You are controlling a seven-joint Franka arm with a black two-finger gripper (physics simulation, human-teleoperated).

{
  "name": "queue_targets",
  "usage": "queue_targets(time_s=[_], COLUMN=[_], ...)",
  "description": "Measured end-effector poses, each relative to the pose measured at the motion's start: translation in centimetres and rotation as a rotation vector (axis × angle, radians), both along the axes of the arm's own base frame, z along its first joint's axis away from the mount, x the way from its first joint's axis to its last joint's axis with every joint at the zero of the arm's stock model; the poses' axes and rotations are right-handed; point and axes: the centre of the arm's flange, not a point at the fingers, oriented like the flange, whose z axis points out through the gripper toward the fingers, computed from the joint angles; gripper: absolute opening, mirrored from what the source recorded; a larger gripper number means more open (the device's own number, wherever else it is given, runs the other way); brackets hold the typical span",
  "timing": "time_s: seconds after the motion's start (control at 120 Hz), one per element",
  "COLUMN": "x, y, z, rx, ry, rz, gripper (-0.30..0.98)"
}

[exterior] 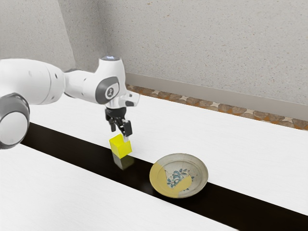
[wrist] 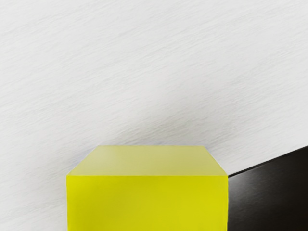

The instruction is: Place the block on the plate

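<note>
My gripper (exterior: 120,134) points down at the yellow block (exterior: 121,146) in the exterior view, shut on it, with one pale fingertip against the block's near upper side. The block is over the black strip, close to its far edge, and a dull reflection lies just below it; whether it touches the surface I cannot tell. In the wrist view the block (wrist: 147,203) is large at the lower edge, square to the hand. The round plate (exterior: 179,175), cream with a yellowish patch and blue pattern, stands toward the exterior view's right, apart from the block.
A glossy black strip (exterior: 77,147) runs lengthwise across the white table (exterior: 231,149), and the plate partly overlaps it. Behind the table are a patterned floor border and a grey wall. The arm comes in from the exterior view's left.
</note>
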Motion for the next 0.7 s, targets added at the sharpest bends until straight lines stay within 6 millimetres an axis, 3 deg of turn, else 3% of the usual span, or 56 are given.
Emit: queue_targets(time_s=[0.4, 0.475, 0.583, 0.7], x=[0.4, 0.4, 0.5, 0.6], y=[0.3, 0.2, 0.2, 0.0], z=[-5.3, -5.6, -5.6, -5.3], rx=[-0.007, -0.008, -0.008, -0.003], ry=[0.006, 0.006, 0.0, -0.008], rz=[0.014, 0.015, 0.015, 0.011], gripper=[0.69, 0.66, 0.46, 0.47])
